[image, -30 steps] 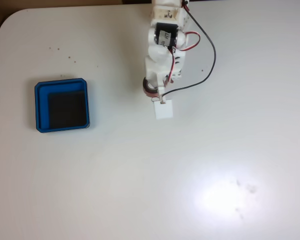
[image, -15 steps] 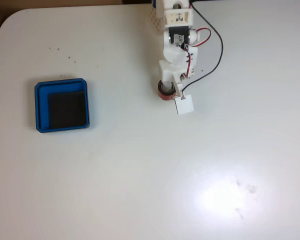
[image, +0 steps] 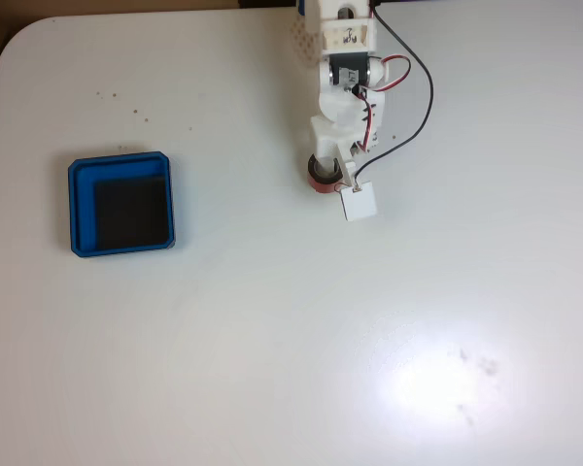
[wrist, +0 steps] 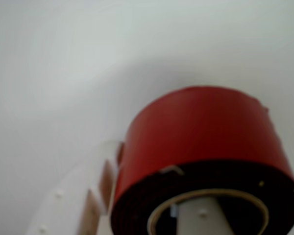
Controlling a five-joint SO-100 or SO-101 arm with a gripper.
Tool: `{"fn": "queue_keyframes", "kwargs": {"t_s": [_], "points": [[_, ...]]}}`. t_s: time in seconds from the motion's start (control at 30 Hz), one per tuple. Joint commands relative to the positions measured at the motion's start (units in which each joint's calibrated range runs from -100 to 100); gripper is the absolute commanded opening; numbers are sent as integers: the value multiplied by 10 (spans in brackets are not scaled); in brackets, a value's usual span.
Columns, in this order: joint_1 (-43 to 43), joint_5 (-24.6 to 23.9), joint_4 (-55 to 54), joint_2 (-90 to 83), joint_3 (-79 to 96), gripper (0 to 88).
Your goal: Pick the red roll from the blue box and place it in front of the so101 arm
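The red roll sits at the tip of the so101 arm, well apart from the blue box, which lies far off to the left in the fixed view with only its dark floor showing inside the rim. In that view the roll peeks out on the left side of the gripper, just under the white wrist housing, and the square white camera plate juts out to its lower right. In the wrist view the roll looms large at the lower right, its red band facing the camera and its pale inner core ringed around one white finger that passes through the hole, while the other finger lies against the roll's outer left side; so the claw is clamped on the roll's wall, one finger inside and one outside. Whether the roll touches the table cannot be told. The table is plain white with a rounded far-left corner, a few dark specks near that corner and a bright glare patch at the lower right. Broad bare surface lies below and to the right of the claw.
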Motion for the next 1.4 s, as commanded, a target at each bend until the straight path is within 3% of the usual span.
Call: {"fn": "queue_keyframes", "kwargs": {"t_s": [0.0,0.33,0.53,0.73,1.0,1.37], "points": [[-1,4,-8,-17,19,10],[1,4,-8,-18,22,12],[3,-2,-8,-22,22,86],[3,-2,-8,-32,23,98],[3,-2,-8,-185,38,99],[3,-2,-10,-591,252,99]]}}
